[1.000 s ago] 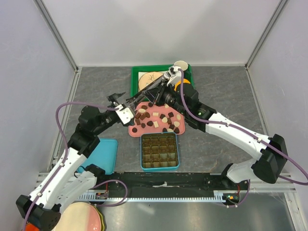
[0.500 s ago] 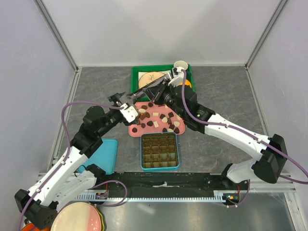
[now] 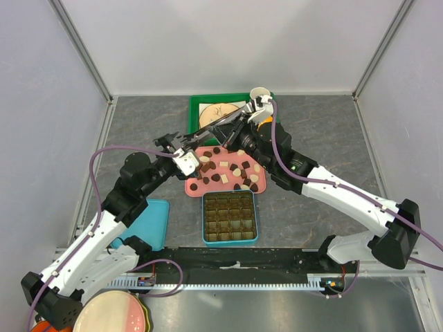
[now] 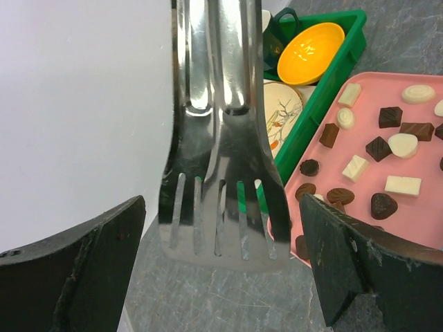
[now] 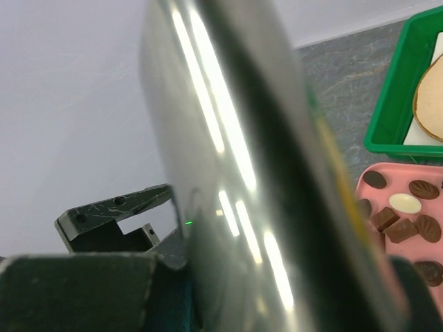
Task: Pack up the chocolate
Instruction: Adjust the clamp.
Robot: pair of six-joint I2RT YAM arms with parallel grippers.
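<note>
Nearest, a teal rectangular tin (image 3: pixel 205 218) with a grid of square compartments. Just beyond it, a pink plastic tray (image 4: pixel 415 228) bears the chocolate (image 4: pixel 383 205): small glossy pieces, dark, tan and cream, in round, square and oval shapes. The right gripper (image 5: pixel 249 290) clamps polished steel tongs (image 4: pixel 228 138), whose flat slotted tip lies between the wide-apart fingers of the left gripper (image 4: pixel 218 214). Farthest, a green bin (image 3: pixel 194 114).

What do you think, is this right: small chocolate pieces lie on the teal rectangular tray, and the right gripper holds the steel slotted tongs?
Not quite. The small chocolate pieces lie on the pink rectangular tray, not the teal rectangular tray; the top external view shows it. The right gripper does hold the steel slotted tongs.
</note>
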